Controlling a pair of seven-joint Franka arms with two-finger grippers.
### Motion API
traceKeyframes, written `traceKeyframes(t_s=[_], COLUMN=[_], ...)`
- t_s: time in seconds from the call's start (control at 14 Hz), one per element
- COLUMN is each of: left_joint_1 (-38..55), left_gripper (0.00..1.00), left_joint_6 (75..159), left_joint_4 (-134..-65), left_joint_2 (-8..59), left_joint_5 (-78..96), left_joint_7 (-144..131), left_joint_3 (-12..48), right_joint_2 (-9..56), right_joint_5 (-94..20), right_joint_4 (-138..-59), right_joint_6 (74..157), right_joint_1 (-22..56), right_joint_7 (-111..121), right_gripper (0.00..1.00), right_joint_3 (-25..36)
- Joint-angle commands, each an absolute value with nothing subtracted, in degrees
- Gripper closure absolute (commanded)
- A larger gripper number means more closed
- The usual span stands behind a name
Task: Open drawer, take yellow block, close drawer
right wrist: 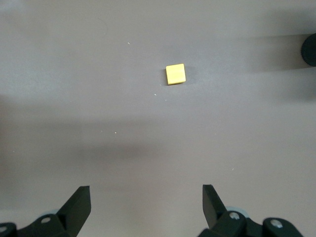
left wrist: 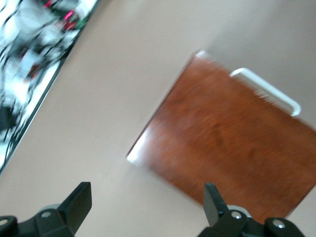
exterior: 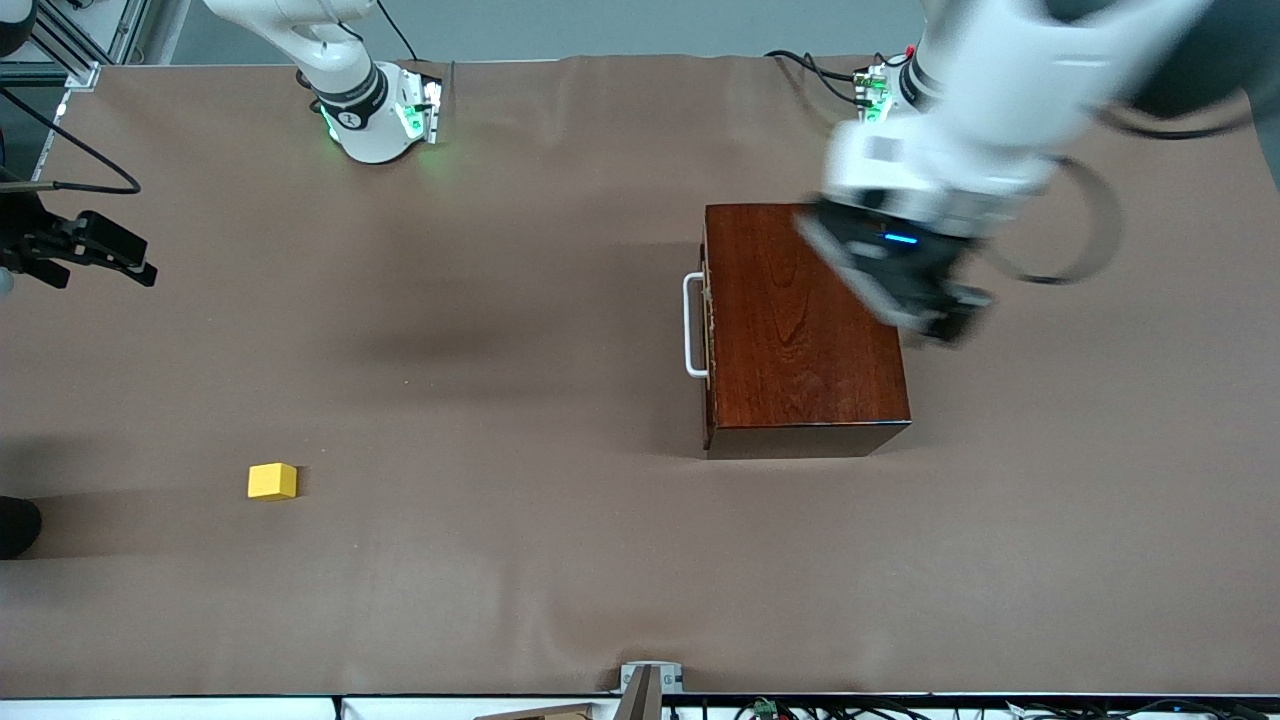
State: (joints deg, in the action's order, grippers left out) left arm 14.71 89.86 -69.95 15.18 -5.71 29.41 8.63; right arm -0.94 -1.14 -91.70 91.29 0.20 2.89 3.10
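The drawer (exterior: 709, 325) sits shut in its glossy reddish-brown wooden box (exterior: 800, 330), which rests on the brown-covered desk (exterior: 560, 560) toward the left arm's end. Its white U-shaped bar handle (exterior: 692, 326) is on the box face that looks toward the right arm's end of the desk, and the bar's long axis runs from the robots' bases toward the front camera.

The left gripper (exterior: 945, 315) hangs over the top of the box, at the edge away from the handle, so the handle lies across the full width of the lid from its jaws. In the left wrist view those jaws stand released with nothing between them, and the box top and handle (left wrist: 266, 90) show past the fingers (left wrist: 79, 200). By my reading, opening the drawer depends on carrying these jaws over the lid and down in front of the handle, set crosswise to the bar.

The yellow block (exterior: 272, 481) is not in the drawer: it lies on the bare desk toward the right arm's end, nearer the front camera than the box and well apart from it. The right gripper (exterior: 95, 250) hovers over that end of the desk, jaws released and empty. Its wrist view looks down on the block (right wrist: 175, 74), so this arm is plainly the closer one to it.

No brand, label or readable writing shows on the box or the block.
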Motion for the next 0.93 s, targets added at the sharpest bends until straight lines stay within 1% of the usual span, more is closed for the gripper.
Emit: traceKeyframes(t_s=[0.0,0.28,0.5,0.64,0.85], left_joint_1=[9.0,2.0,-1.4,-2.4,-2.4], left_gripper=[0.0,0.0,0.0,0.0,0.0], left_joint_6=[88.9,88.5,84.5,84.4,84.9], left_joint_4=[-72.0,-72.1,-73.9,-75.8,-80.8], left_joint_2=[13.4,11.9,9.8,8.7,5.4], left_joint_5=[-4.4,-1.3,-1.2,-1.2,-1.2], left_joint_7=[28.6,28.2,26.9,22.3,20.4], left_joint_3=[9.2,9.1,9.1,9.1,8.4], right_joint_2=[-1.1,-1.1,-1.1,-1.1,-1.1], right_joint_5=[-0.5,-0.5,-0.5,-0.5,-0.5], right_joint_4=[-91.1,-91.1,-91.1,-91.1,-91.1], right_joint_6=[90.6,90.6,90.6,90.6,90.6], right_joint_1=[0.1,0.0,0.1,-0.1,0.0], right_joint_7=[2.7,2.7,2.7,2.7,2.7], right_gripper=[0.0,0.0,0.0,0.0,0.0], right_joint_3=[2.9,2.9,2.9,2.9,2.9])
